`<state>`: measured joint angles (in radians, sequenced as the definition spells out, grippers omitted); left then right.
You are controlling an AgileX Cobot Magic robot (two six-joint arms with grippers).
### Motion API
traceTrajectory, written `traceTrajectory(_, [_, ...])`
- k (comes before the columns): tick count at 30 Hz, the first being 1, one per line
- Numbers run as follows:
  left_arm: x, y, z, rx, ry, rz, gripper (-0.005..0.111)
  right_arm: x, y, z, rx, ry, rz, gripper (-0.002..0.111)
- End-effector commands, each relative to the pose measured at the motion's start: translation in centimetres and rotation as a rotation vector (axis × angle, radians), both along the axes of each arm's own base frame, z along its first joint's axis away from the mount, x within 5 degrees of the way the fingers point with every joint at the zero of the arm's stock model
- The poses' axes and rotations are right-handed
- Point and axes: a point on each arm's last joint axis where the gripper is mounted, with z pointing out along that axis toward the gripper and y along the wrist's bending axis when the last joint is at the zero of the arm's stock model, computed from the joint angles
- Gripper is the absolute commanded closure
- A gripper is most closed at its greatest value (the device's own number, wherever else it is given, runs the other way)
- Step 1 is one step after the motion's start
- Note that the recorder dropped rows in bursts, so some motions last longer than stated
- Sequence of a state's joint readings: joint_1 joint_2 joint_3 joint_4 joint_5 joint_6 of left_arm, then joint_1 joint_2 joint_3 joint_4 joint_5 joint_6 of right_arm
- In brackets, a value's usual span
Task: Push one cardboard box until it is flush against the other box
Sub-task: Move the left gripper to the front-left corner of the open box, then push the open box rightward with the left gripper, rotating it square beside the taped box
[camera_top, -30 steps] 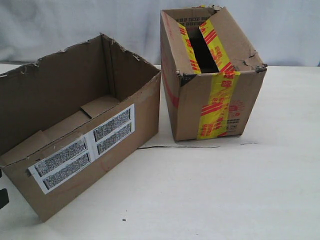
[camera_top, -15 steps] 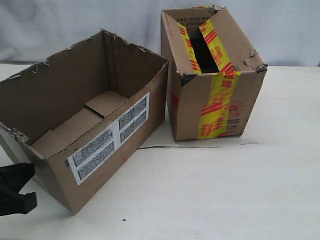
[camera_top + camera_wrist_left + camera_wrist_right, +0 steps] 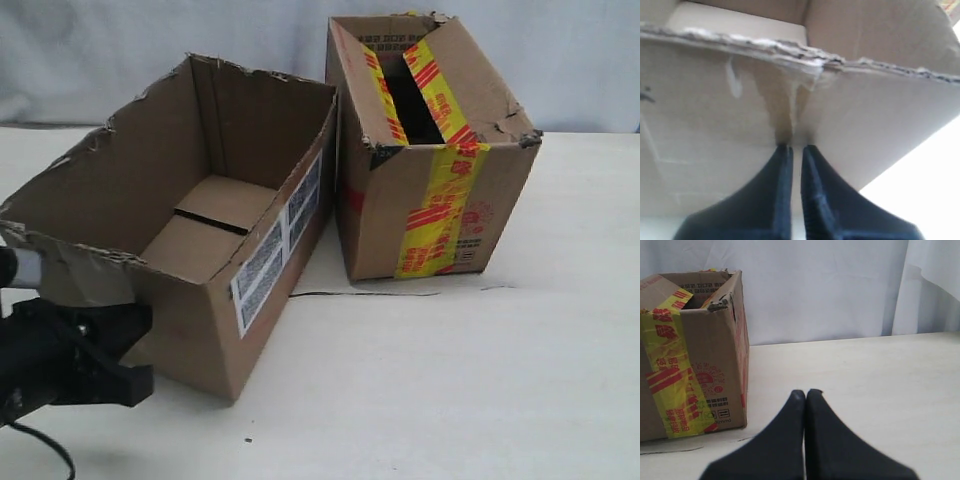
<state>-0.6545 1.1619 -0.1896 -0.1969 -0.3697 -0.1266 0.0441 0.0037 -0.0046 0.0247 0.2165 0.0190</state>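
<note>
The plain cardboard box (image 3: pixel 205 330), open-topped with a torn rim and barcode labels (image 3: pixel 277 252), stands angled at the left. Its far right corner meets the other box (image 3: pixel 430 200), the taller carton with yellow-and-red tape, and a wedge of table shows between them nearer the front. My left gripper (image 3: pixel 140 345) is shut and its tips press on the plain box's short end wall (image 3: pixel 715 115), below the ragged rim, as the left wrist view (image 3: pixel 796 147) shows. My right gripper (image 3: pixel 806 392) is shut and empty, low over the table beside the taped box (image 3: pixel 695 355).
A thin dark string (image 3: pixel 360 294) lies on the pale table (image 3: pixel 450 390) in front of the taped box. A white curtain (image 3: pixel 840 285) hangs behind the table. The right arm is outside the exterior view.
The plain box has slid right and swung round, so its far corner now reaches the taped box. My left gripper has come in from the left edge behind it.
</note>
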Motion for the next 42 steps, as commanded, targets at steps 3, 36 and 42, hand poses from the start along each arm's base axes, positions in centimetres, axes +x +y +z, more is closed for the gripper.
traceTrajectory(3, [3.1, -2.6, 0.0, -0.004, -0.029, -0.013, 0.107, 0.0, 0.0, -0.1, -0.012, -0.002, 0.003, 0.109])
traceTrajectory(36, [12.5, -10.6, 1.0, 0.084, -0.057, -0.122, 0.107, 0.0, 0.0, -0.1, -0.012, -0.002, 0.003, 0.109])
traceTrajectory(42, [10.9, -9.5, 4.8, 0.138, -0.091, -0.177, 0.107, 0.0, 0.0, -0.1, -0.012, -0.002, 0.003, 0.109])
